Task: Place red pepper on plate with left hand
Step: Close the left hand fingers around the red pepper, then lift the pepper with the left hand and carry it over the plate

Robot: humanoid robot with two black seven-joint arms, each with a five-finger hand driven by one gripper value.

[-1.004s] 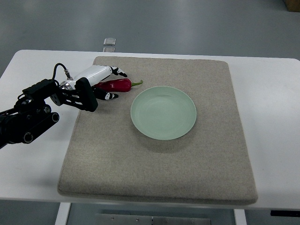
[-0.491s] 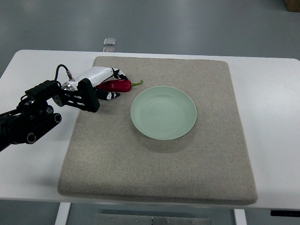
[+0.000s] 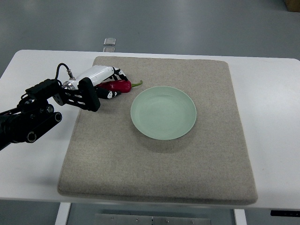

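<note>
You are at the grasp stage: your left hand (image 3: 104,83) has its fingers curled around the stem-away end of the red pepper (image 3: 118,86), which lies on the grey mat (image 3: 159,164) just left of the plate (image 3: 163,112), and whether it is lifted clear of the mat you cannot tell. The pale green plate holds nothing. Lifting, carrying the pepper right and setting it down on the plate all remain.
</note>
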